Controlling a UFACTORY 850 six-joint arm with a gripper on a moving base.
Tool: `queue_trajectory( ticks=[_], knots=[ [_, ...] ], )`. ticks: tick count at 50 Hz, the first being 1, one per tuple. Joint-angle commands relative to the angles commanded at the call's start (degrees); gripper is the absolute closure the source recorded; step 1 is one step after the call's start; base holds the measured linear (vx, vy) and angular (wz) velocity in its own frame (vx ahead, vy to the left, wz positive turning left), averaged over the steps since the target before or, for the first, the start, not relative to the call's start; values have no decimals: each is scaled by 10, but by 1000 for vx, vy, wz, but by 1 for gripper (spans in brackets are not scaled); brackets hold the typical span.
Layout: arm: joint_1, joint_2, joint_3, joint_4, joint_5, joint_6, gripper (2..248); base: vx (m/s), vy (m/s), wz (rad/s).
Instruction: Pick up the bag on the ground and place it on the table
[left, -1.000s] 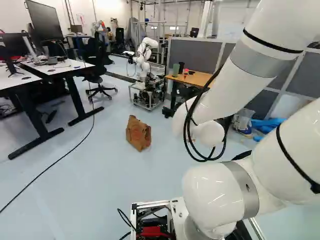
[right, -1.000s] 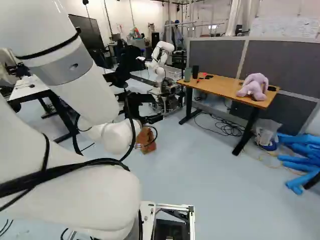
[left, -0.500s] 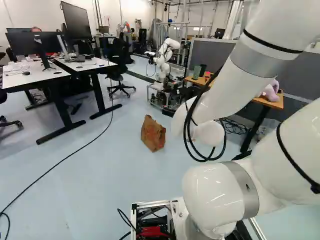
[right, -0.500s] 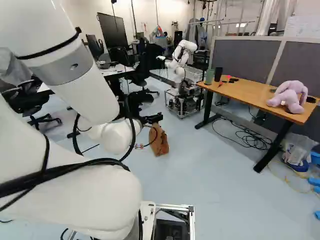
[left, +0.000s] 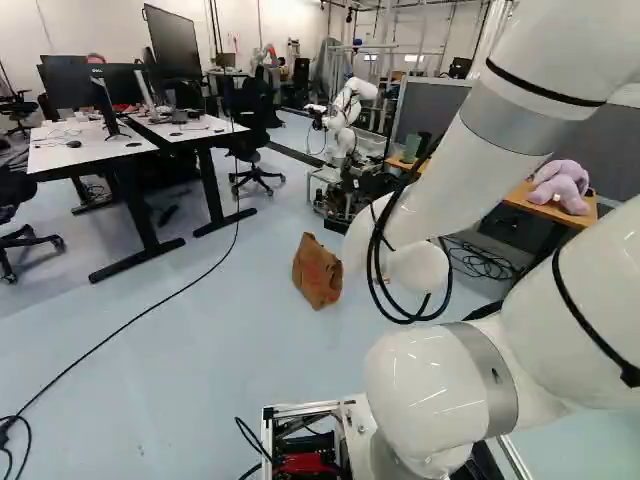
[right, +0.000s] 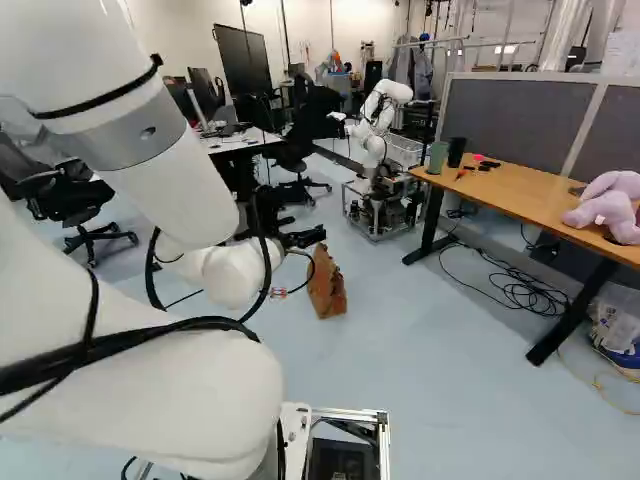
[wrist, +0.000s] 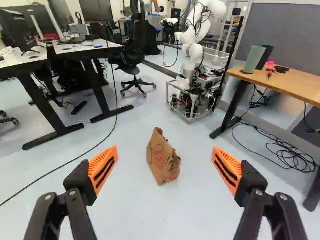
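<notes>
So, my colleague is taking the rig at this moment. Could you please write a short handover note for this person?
Gripper: open, nothing held, facing the paper bag.
Paper bag: on the floor, out ahead of the fingers, untouched.
Wooden table: beyond the bag, at the right of the right base view. It carries a green cup, a black cup and a pink soft toy. It is probably the target, but there are white desks too, so please confirm.
Done: neither pick nor place.
Left: approach, grip, lift, carry, set down.
</notes>
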Motion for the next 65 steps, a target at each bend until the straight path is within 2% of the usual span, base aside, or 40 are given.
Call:
queue_trajectory(
  ticks=[65],
  knots=[
    [0,0,0,0,0,0,3,129,4,6]
  ],
)
